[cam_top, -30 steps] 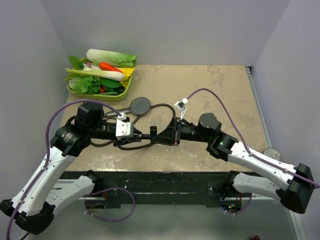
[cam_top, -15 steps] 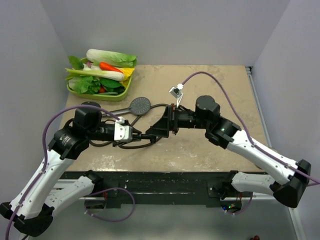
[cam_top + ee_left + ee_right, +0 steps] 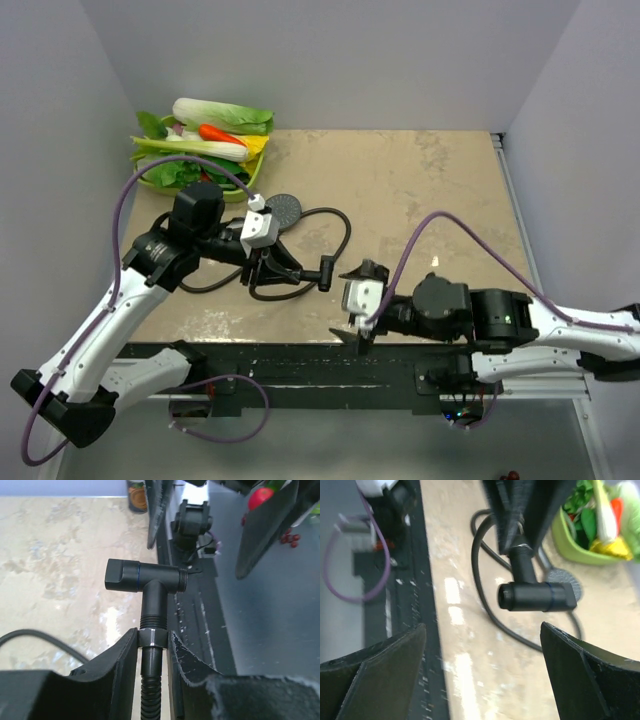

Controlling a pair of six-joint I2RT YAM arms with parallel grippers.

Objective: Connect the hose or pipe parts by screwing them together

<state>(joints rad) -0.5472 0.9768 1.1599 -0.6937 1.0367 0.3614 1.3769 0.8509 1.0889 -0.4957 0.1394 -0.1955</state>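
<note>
The left gripper (image 3: 151,636) is closed on the end of the black hose (image 3: 345,232). Its two fingers press from both sides on the metal ring where the ribbed hose meets a black T-shaped fitting (image 3: 147,576). The fitting stands out beyond the fingertips, with its crossbar lying across. One end of the bar is a closed cap and the other end shows a short thread. In the top view this held end is above the front part of the table (image 3: 430,190), a little left of the middle. From there the hose goes in a wide loop on the table surface toward the round grey shower head (image 3: 284,209). The head lies with its face up, just behind the left gripper and near the green tray (image 3: 572,547) of vegetables (image 3: 215,118) in the far left corner. I cannot tell where exactly the hose meets the handle, because the left arm hides it. The right gripper (image 3: 342,303) is wide open and holds nothing. It is raised above the front edge of the table, apart from the fitting, with its fingers pointing toward the fitting's open end, which the right wrist view shows between its two spread fingers.
</note>
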